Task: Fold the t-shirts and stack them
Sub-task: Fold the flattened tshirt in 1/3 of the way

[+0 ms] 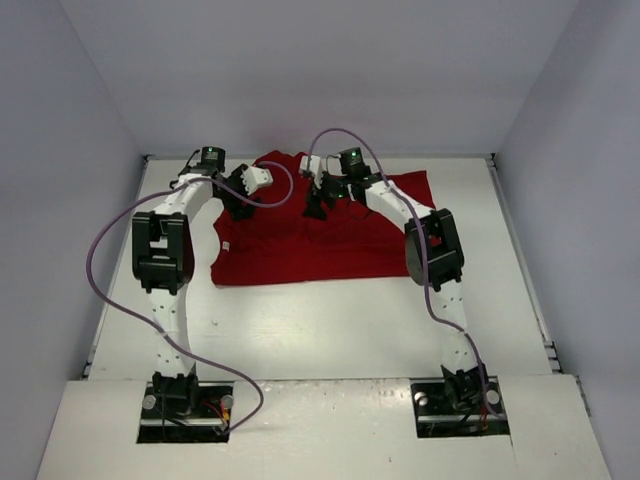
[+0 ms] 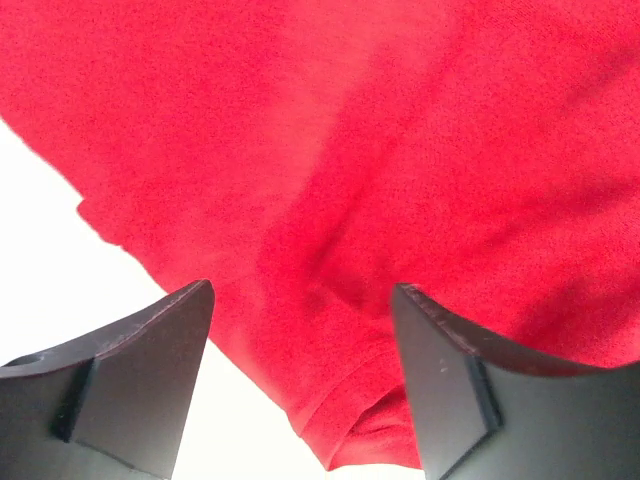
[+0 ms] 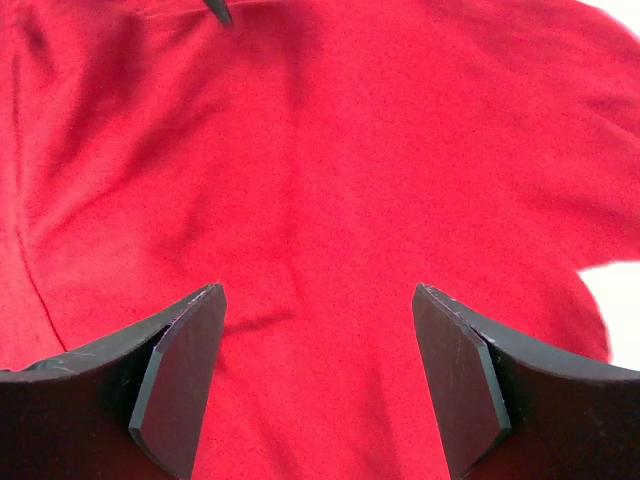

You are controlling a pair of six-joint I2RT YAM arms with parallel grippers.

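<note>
The dark red t-shirt [image 1: 330, 245] lies spread and wrinkled on the far half of the white table [image 1: 320, 330]. My left gripper [image 1: 240, 195] hovers over its far left part. In the left wrist view that gripper [image 2: 300, 300] is open, with a hemmed edge of the t-shirt [image 2: 340, 400] lying below between the fingers and bare table to the left. My right gripper [image 1: 318, 205] is over the shirt's far middle. In the right wrist view it [image 3: 318, 300] is open, with flat red cloth [image 3: 320, 200] beneath it and nothing pinched.
Grey walls [image 1: 330, 80] close the table in at the back and both sides. Purple cables [image 1: 110, 250] loop off both arms. Bare white table shows in front of the shirt, between the two arm bases [image 1: 185, 400].
</note>
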